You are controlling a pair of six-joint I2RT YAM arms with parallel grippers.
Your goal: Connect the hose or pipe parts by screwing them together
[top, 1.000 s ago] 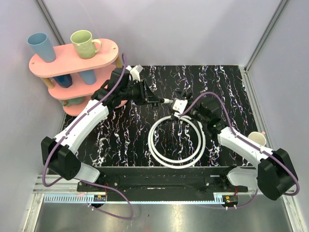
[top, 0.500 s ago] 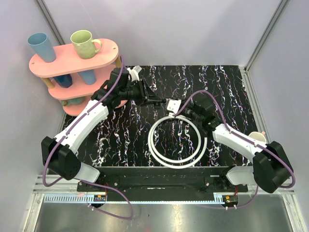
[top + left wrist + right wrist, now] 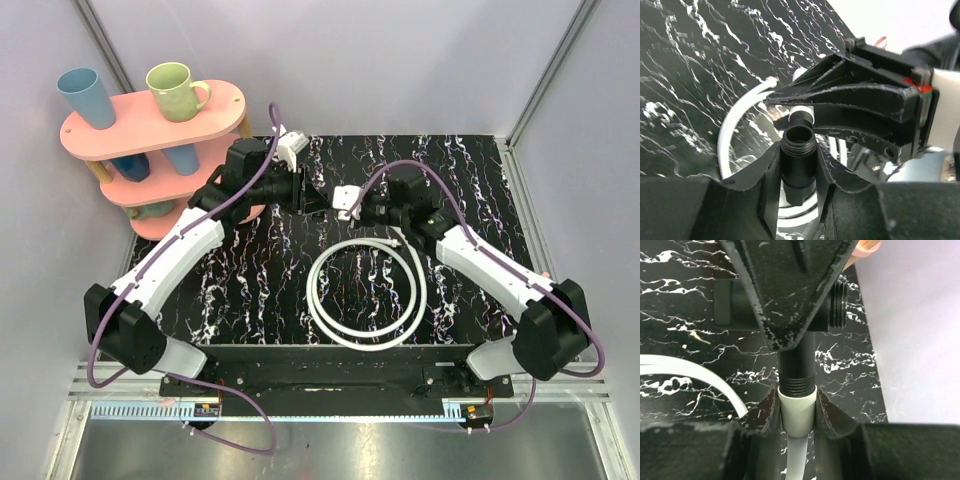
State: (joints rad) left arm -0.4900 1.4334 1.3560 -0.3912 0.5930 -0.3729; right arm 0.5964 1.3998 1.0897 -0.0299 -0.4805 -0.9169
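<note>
A white hose [image 3: 412, 292] lies coiled on the black marbled table [image 3: 470, 180]. Its loose end with a small silvery fitting [image 3: 398, 240] rests on top of the coil. My right gripper [image 3: 352, 206] is shut on the hose's other end, a white collar [image 3: 797, 412]. The collar meets the ribbed stem of a black threaded connector [image 3: 796, 371]. My left gripper [image 3: 318, 197] is shut on that black connector [image 3: 798, 155], whose open threaded mouth faces the left wrist camera. In the right wrist view a finger [image 3: 785, 290] of the left gripper hides the connector's middle.
A pink three-tier shelf [image 3: 225, 100] stands at the back left with a blue cup [image 3: 80, 95] and a green mug [image 3: 175, 90] on top. More cups sit under it. Lilac walls close in the table on three sides.
The right gripper shut on the hose's white collar and carried it up and left to the left gripper. The left gripper shifted slightly toward the back. The coil stayed put.
</note>
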